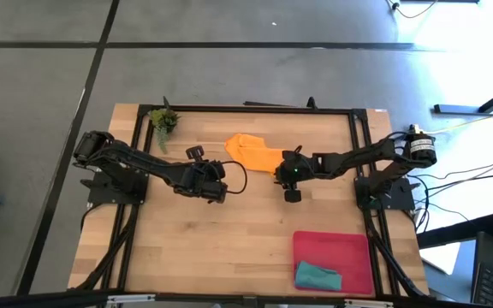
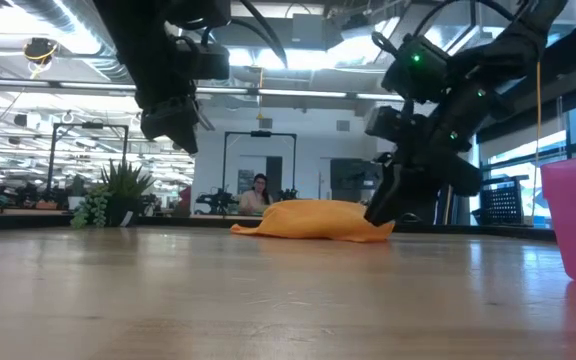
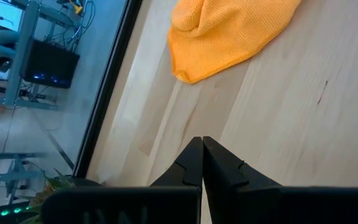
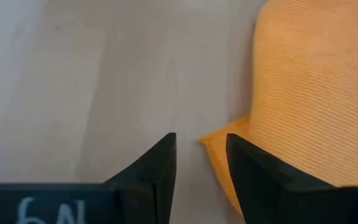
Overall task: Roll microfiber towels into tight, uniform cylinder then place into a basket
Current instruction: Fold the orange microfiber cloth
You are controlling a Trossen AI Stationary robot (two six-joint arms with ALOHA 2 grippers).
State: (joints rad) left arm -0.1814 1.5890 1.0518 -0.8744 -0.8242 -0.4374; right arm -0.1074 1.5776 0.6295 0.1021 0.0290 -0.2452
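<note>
The red-pink basket (image 1: 332, 248) sits at the table's near right corner, and the teal towel (image 1: 317, 276) lies bunched inside it at its near end. The orange towel (image 1: 253, 152) lies loosely rumpled, partly folded over itself, on the bare wood near the table's middle, toward the far edge. The right gripper (image 4: 201, 165) hangs just beside its edge, jaws parted around nothing. The left gripper (image 3: 202, 163), pressed closed and empty, hovers to the towel's left.
</note>
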